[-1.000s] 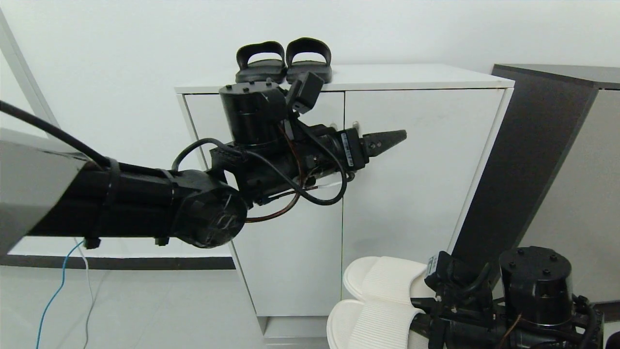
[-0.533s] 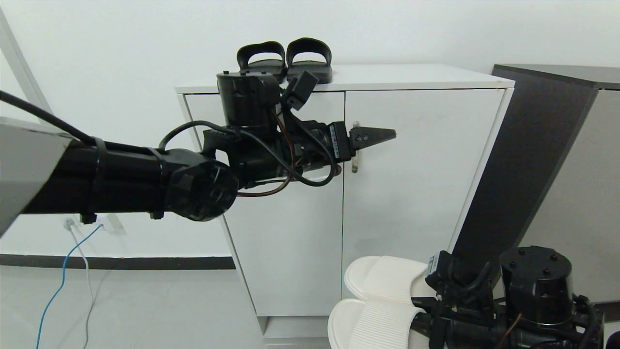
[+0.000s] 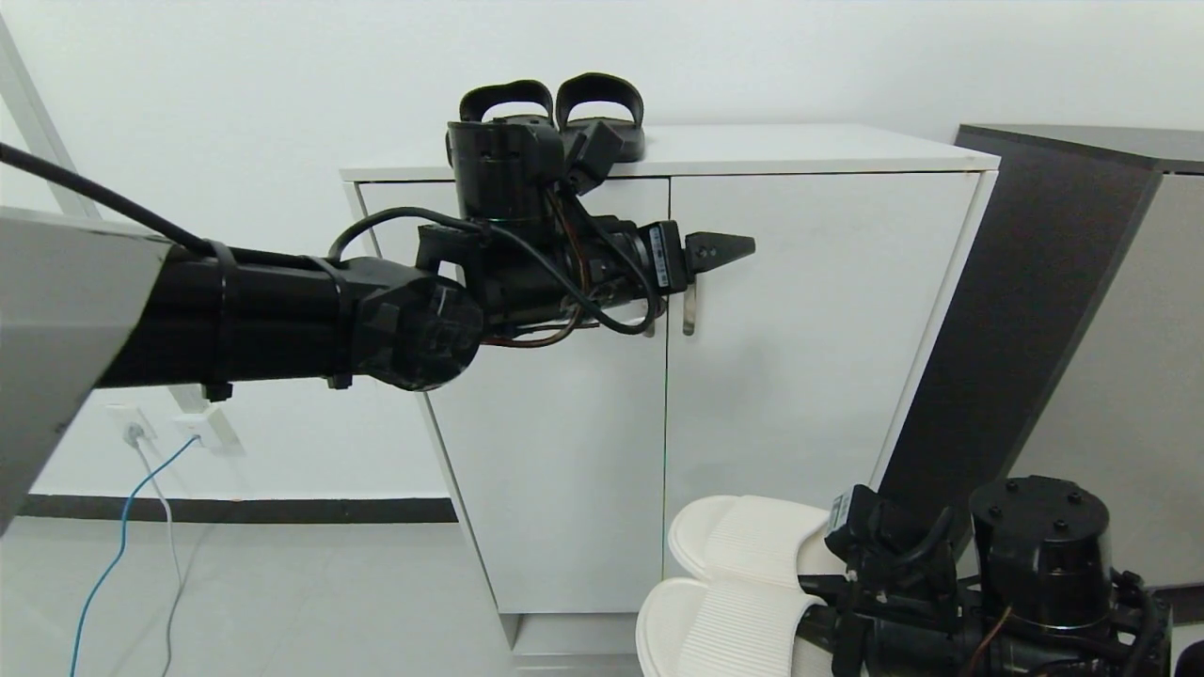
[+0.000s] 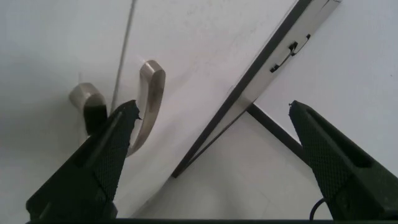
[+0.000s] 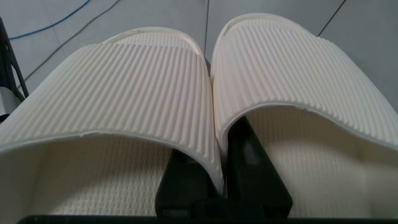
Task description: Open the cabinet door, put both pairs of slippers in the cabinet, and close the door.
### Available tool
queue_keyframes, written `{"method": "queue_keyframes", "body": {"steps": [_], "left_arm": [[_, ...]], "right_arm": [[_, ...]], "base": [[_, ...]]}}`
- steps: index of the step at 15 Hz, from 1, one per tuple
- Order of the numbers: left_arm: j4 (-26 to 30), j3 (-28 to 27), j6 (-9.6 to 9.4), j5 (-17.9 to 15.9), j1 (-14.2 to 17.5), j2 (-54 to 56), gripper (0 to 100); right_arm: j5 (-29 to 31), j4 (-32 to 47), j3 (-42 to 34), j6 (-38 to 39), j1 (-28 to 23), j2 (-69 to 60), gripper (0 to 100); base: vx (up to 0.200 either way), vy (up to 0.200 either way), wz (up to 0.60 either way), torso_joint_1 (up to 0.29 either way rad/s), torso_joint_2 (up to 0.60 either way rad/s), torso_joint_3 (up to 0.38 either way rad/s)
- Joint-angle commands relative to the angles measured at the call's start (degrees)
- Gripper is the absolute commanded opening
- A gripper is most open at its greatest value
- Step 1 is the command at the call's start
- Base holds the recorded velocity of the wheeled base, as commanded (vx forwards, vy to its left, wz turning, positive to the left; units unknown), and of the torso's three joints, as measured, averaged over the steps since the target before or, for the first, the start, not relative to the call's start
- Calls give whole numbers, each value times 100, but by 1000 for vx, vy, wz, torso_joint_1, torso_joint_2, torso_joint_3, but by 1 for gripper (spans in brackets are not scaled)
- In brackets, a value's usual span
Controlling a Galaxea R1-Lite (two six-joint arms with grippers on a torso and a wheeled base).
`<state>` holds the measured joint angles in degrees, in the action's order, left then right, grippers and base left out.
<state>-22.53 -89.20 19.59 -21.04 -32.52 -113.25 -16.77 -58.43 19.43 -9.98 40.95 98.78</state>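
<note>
The cabinet (image 3: 809, 329) has both doors shut, and the right door's handle (image 3: 689, 308) hangs just past the centre seam, with the left door's handle (image 3: 649, 324) close beside it. The left gripper (image 3: 724, 252) is level with the top of these handles, its fingers spread wide and holding nothing. From the left wrist, the right door's handle lies just inside one fingertip (image 4: 127, 118), and I cannot tell whether they touch. Over the last second this arm has drawn its tip back toward the seam, so the handles it was covering now show below it. It looks like lining up for a grasp, so the door-opening step is not yet done. The gripper still seems to need to settle around the handle before closing. The black slippers (image 3: 602, 94) sit on top of the cabinet, partly behind the left wrist. The white slippers (image 3: 738, 564) are held low in front of the right door by the right gripper (image 5: 222, 186), its fingers closed on the two inner walls where the pair meets; it has not moved. The dark side of another cabinet stands to the cabinet's right
</note>
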Motion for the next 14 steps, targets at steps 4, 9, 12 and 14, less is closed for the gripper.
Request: {"method": "queue_keyframes", "body": {"steps": [4,9,12,14], "left_arm": [[12,-353,1,65,0,-338,100],[117,-678,10,83,-35,-646,100],[117,-643,27,74,-70,-610,0],[117,-537,36,74,-79,-540,0]], "right_arm": [[-1,-2,-1,-4,1,18,0],[-1,-2,-1,5,1,27,0],[-1,-2,-10,5,1,36,0],[-10,7,-27,-4,1,27,0]], "base": [[0,0,0,0,0,0],[0,0,0,0,0,0],[0,0,0,0,0,0],[0,0,0,0,0,0]]}}
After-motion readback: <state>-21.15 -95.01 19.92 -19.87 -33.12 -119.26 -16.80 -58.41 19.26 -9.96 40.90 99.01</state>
